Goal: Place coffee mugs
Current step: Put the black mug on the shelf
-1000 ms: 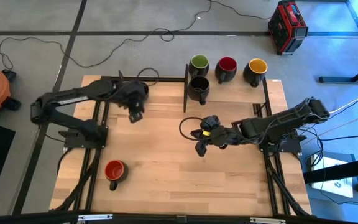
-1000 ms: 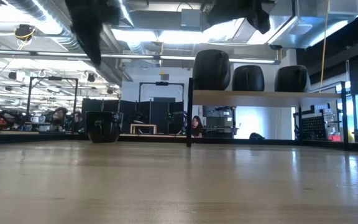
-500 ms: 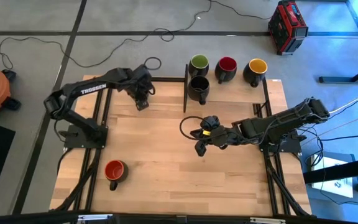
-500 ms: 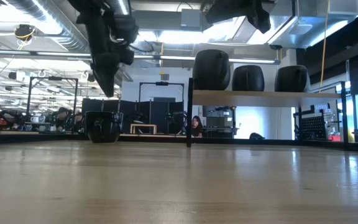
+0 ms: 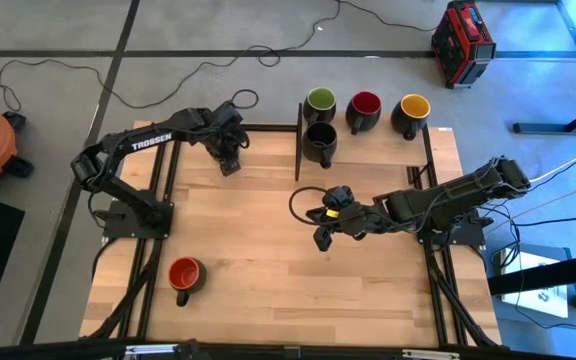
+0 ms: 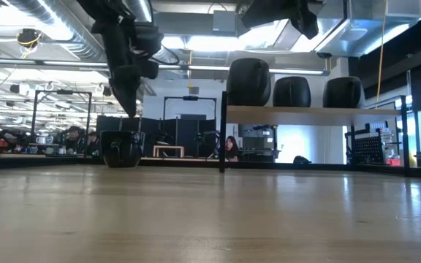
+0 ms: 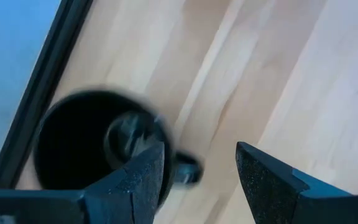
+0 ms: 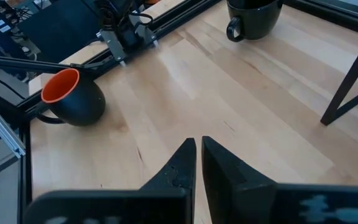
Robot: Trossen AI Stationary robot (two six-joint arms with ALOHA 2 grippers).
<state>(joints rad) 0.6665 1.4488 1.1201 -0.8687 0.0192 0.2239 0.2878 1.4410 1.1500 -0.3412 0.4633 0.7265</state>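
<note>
Left end effector [image 5: 230,160], fingers half open, hovers over your black mug [image 7: 98,146] at upper left, lined up for grabbing; right end effector [image 5: 320,237] waits pinched, empty, mid-table.

Black-inside mug [image 7: 95,146] upright under left hand [image 5: 228,160]; four mugs [image 5: 363,115] racked; red-inside mug [image 5: 184,276] far off.

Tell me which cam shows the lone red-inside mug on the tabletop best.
Right wrist view: the red-inside mug is near and large, upright, with its rim, dark side and handle showing. The high view shows it smaller, from above. The low and left wrist views don't show it.
</note>
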